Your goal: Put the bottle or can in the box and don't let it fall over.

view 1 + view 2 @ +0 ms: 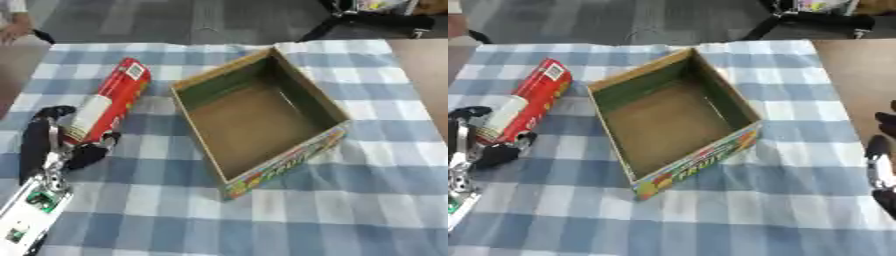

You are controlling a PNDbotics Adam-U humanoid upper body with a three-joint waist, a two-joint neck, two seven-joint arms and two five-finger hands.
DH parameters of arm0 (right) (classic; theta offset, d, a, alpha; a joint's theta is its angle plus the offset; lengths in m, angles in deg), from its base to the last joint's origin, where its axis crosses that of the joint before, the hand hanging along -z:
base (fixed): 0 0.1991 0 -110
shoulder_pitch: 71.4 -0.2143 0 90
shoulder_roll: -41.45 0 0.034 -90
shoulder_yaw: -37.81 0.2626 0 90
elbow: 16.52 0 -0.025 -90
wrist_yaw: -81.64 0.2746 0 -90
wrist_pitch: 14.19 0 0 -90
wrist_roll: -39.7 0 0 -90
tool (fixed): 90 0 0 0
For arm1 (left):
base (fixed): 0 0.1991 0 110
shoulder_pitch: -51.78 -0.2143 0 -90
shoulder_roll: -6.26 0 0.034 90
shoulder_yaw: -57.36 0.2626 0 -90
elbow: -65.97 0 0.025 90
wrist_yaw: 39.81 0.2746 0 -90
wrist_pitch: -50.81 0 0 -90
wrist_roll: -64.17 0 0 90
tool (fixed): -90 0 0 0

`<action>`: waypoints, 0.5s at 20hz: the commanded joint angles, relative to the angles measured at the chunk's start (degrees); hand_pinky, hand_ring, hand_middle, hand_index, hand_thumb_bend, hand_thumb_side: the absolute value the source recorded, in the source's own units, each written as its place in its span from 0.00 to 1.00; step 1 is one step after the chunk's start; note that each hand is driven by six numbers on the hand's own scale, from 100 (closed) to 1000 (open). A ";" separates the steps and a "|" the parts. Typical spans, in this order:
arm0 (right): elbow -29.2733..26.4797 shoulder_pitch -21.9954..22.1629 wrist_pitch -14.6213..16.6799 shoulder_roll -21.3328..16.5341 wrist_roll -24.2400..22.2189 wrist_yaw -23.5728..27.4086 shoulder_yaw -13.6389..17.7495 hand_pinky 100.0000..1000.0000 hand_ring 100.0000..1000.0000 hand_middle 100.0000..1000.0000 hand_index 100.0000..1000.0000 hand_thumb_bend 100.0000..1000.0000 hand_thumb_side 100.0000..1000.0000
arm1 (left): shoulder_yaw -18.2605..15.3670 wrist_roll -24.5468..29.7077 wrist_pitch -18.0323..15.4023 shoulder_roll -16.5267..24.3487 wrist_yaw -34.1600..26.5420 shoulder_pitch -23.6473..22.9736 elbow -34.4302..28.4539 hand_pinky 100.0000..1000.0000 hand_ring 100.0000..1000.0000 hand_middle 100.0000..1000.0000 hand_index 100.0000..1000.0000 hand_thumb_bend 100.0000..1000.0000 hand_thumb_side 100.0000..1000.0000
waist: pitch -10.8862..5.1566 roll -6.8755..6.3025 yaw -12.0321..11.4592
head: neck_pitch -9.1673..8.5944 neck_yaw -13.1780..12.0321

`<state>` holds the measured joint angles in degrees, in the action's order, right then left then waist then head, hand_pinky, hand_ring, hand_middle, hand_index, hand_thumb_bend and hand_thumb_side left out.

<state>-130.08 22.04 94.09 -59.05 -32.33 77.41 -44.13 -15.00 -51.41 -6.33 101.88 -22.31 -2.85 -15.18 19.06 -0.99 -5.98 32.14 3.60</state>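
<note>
Left eye view is showing us closing our left hand (66,145) around what seems the base of the red can (109,100), which is lying with its long axis running up-right away from our fingers, left of the box (324,107).

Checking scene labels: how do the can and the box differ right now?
The red can lies on its side, long and round; the box sits upright, square and open-topped. The left hand has fingers around the can's near end; nothing touches the box, which is empty. Both rest on the checked cloth.
</note>
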 commanded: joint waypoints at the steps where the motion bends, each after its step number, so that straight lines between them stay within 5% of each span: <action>1: -1.03 -0.38 0.10 -0.72 -0.15 -0.12 0.33 0.84 0.83 1.00 0.88 0.00 0.48 | 0.34 0.06 -0.83 0.24 0.59 0.37 0.84 0.56 0.50 0.71 0.75 0.58 0.09 | -0.61 0.00 0.19 | -0.53 -0.21; 10: -1.03 -0.55 0.21 -0.79 -0.23 -0.10 0.29 0.84 0.83 1.00 0.88 0.00 0.48 | 0.46 -0.78 -2.29 0.09 -0.11 0.32 2.19 0.54 0.46 0.68 0.75 0.50 0.00 | -0.47 0.10 0.05 | -0.50 -0.21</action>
<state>-130.08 21.65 94.17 -59.04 -32.41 77.41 -44.13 -14.83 -52.24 -8.53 101.86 -22.16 -2.45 -13.91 19.07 -0.99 -5.98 32.14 3.59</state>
